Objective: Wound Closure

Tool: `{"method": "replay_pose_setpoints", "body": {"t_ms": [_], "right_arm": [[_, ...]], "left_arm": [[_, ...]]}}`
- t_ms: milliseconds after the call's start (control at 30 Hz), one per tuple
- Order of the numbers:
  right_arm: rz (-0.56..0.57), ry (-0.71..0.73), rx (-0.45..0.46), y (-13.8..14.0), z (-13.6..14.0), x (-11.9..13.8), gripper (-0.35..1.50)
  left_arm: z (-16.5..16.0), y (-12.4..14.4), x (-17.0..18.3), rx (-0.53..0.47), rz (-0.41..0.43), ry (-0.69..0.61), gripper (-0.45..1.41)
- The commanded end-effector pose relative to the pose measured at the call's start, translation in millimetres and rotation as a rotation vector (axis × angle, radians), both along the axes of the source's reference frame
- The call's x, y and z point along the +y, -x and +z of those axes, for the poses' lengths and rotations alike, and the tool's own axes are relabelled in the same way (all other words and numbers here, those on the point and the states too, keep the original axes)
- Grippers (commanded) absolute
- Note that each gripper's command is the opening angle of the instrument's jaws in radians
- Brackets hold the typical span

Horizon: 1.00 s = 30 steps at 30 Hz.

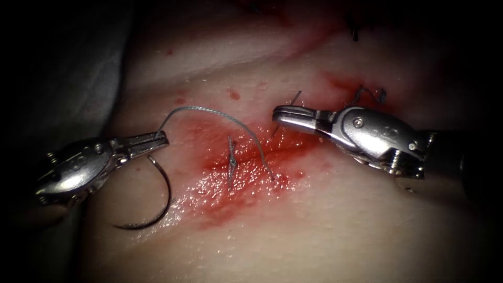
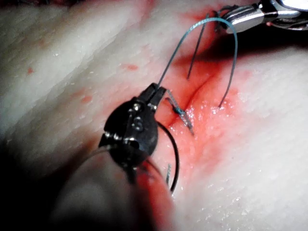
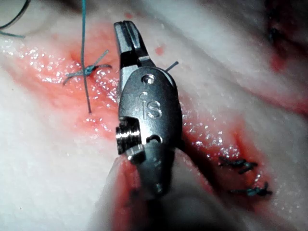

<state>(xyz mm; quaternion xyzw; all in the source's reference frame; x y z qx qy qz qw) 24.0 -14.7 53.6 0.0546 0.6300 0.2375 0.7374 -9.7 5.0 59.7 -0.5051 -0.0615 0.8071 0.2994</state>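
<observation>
My left tool is shut on the curved needle close to its thread end. The needle hangs free of the tissue, left of the cut, with its tip low and pointing left. The same tool and needle appear in the left wrist view. The thread arcs from those jaws over to the right and enters the tissue beside a tied knot. My right tool lies right of the cut, shut, with a short thread end crossing its jaws.
Red fluid wets the tissue around the cut. Finished stitches sit further along the wound behind the right tool, and one more stitch lies just above that tool's wrist. Pale cloth borders the tissue on the left.
</observation>
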Motion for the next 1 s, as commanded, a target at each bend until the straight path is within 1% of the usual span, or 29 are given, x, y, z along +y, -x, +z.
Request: {"method": "replay_pose_setpoints", "body": {"t_ms": [33, 100, 133, 167, 200, 333, 367, 400, 533, 600, 767, 867, 900, 933, 967, 1000], "right_arm": [[-0.013, 0.000, 0.012, -1.9, 1.2, -0.6, -0.35], [-0.023, 0.001, 0.023, -2.5, 1.6, -0.9, -0.35], [-0.031, -0.002, 0.031, -2.9, 1.7, -1.1, -0.35], [-0.033, -0.002, 0.033, -3.0, 1.7, -1.1, -0.35], [-0.033, -0.002, 0.033, -3.0, 1.7, -1.1, -0.35], [-0.054, -0.004, 0.051, -3.5, 1.3, -1.2, -0.35], [-0.059, -0.004, 0.071, -3.6, 1.0, -1.2, -0.35], [-0.059, -0.004, 0.071, -3.6, 1.0, -1.2, -0.35], [-0.055, -0.001, 0.119, -3.9, 0.1, -1.1, -0.35], [-0.056, -0.001, 0.149, -4.5, -0.6, -1.1, -0.35], [-0.056, -0.002, 0.175, -5.3, -1.3, -1.1, -0.35], [-0.015, -0.002, 0.175, -6.0, -1.6, -0.8, -0.35], [0.027, -0.003, 0.157, -6.3, -1.5, -0.5, -0.23], [0.052, -0.005, 0.136, -6.4, -1.5, -0.4, 0.02], [0.052, -0.005, 0.136, -6.4, -1.5, -0.4, 0.02], [0.082, -0.012, 0.114, -6.5, -1.4, -0.2, 0.31]], "left_arm": [[0.8, 1.1, 0.0, 0.024, -0.001, 0.000, -0.45], [1.0, 1.7, 0.2, 0.048, -0.002, 0.005, -0.45], [1.4, 2.3, 0.5, 0.094, -0.005, 0.014, -0.45], [1.6, 2.6, 0.7, 0.117, -0.011, 0.011, -0.45], [1.6, 2.6, 0.7, 0.117, -0.011, 0.011, -0.45], [2.6, 3.7, 1.3, 0.208, -0.006, 0.045, -0.45], [3.3, 4.3, 1.5, 0.265, -0.013, 0.070, -0.45], [3.3, 4.3, 1.5, 0.265, -0.013, 0.070, -0.45], [4.8, 5.2, 1.5, 0.368, -0.009, 0.103, -0.45], [6.0, 5.8, 1.1, 0.457, 0.007, 0.124, -0.45], [6.9, 6.5, 0.4, 0.502, 0.018, 0.143, -0.45], [7.0, 6.9, 0.0, 0.525, 0.031, 0.165, -0.45], [6.7, 7.0, -0.4, 0.540, 0.045, 0.182, -0.45], [6.5, 7.1, -0.6, 0.548, 0.055, 0.192, -0.45], [6.5, 7.1, -0.6, 0.548, 0.055, 0.192, -0.45], [6.3, 7.2, -0.9, 0.559, 0.063, 0.203, -0.45]]}}
